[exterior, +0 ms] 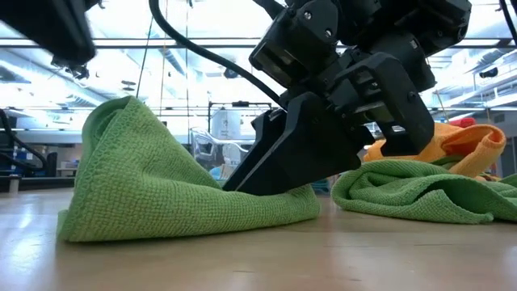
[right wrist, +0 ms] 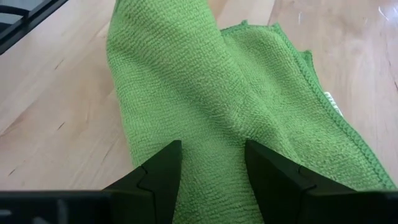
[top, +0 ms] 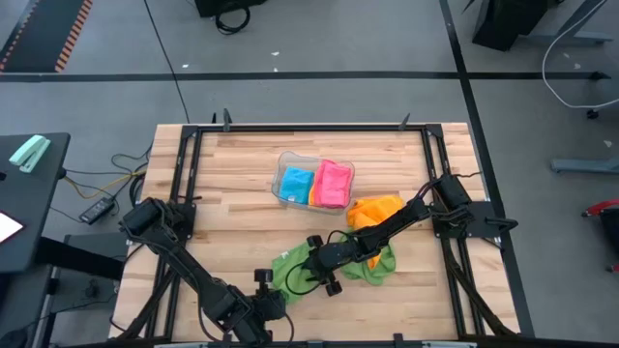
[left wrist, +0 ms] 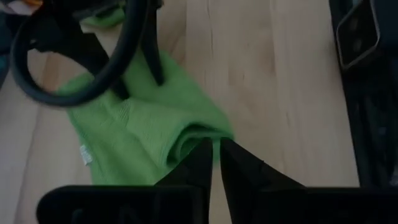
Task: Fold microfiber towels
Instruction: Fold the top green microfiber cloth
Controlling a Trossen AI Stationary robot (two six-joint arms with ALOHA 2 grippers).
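Observation:
A green microfiber towel (top: 290,263) lies on the wooden table near the front, and its near-left end is raised in a peak (exterior: 123,103). More green cloth (top: 375,269) shows to the right of my right gripper; whether it belongs to the same towel I cannot tell. My left gripper (left wrist: 216,149) is shut at the raised end, above the table. My right gripper (right wrist: 211,163) stands open, low over the towel's middle. A crumpled orange towel (top: 375,211) lies just beyond. My left gripper is shut on nothing just above the green towel (left wrist: 202,134) at its near-left end. The fingers slant down from the table's near left. That end is lifted into a peak while the rest lies on the table. My right gripper rests its spread fingertips (exterior: 241,183) on the middle of the green towel (right wrist: 211,112), slanting down from the table's right. The cloth lies in a raised fold under and between the two fingers; nothing is pinched.
A clear plastic tray (top: 287,158) at mid-table holds a folded blue towel (top: 295,182) and a folded pink towel (top: 333,184). A black frame (top: 309,127) borders the table. Bare wood lies to the left (top: 222,193) and near right (top: 426,300).

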